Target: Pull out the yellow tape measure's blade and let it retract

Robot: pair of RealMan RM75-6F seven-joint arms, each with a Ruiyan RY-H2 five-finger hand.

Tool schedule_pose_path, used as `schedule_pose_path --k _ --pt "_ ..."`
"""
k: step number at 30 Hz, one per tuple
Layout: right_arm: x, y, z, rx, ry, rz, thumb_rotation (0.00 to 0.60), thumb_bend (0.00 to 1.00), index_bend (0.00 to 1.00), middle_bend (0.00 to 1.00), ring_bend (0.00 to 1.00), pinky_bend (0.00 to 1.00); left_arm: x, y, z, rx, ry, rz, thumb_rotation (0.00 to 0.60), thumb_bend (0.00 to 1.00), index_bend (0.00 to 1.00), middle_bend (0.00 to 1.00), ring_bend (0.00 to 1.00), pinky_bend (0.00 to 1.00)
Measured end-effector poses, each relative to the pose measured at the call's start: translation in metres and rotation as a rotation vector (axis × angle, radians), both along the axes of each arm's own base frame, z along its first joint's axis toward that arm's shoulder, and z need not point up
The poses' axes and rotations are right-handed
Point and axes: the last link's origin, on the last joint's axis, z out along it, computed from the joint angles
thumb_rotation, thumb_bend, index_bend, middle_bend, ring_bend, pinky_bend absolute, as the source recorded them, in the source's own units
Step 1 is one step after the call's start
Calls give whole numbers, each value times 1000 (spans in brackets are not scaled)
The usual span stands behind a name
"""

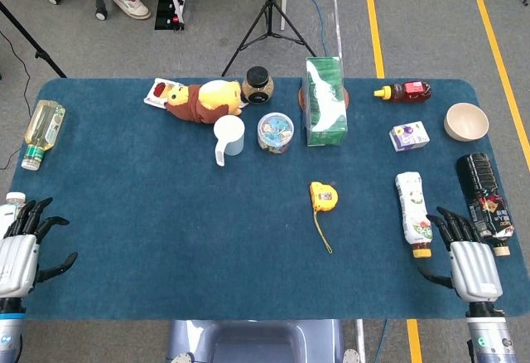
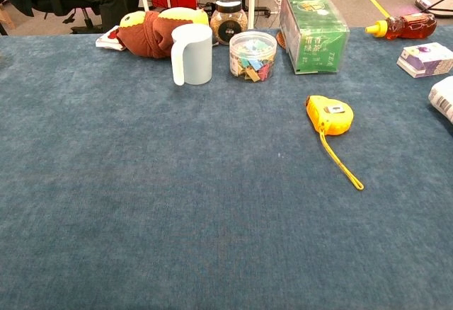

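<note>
The yellow tape measure [image 1: 324, 196] lies flat on the blue table, right of centre, with its yellow strap [image 1: 322, 232] trailing toward the front edge. The chest view shows the same tape measure [image 2: 329, 115] and strap [image 2: 341, 165]. My left hand [image 1: 20, 253] hovers at the front left corner, fingers spread, holding nothing. My right hand [image 1: 469, 261] is at the front right corner, fingers apart and empty, far from the tape measure. Neither hand appears in the chest view.
A white bottle [image 1: 413, 212] and a dark bottle [image 1: 484, 197] lie just ahead of my right hand. Behind the tape measure stand a green box [image 1: 323, 100], a clip jar [image 1: 275, 131], a pale blue mug [image 1: 229, 137] and a plush toy [image 1: 202, 100]. An oil bottle [image 1: 43, 131] lies far left.
</note>
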Motion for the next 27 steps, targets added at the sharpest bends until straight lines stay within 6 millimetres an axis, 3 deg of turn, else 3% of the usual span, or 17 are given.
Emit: schedule_pose_path --k 11,19,27 --pt "29 -47 -19 32 -58 99 594 140 189 196 215 183 4 18 -1 -28 5 -26 600 188 395 148 78 180" --pt "60 -86 -38 83 -89 172 596 87 410 408 392 312 6 28 1 -29 15 -38 600 189 414 149 79 180" --pt "85 -119 -61 187 -98 179 597 74 403 409 407 352 9 34 2 -24 24 -49 600 188 417 149 80 180"
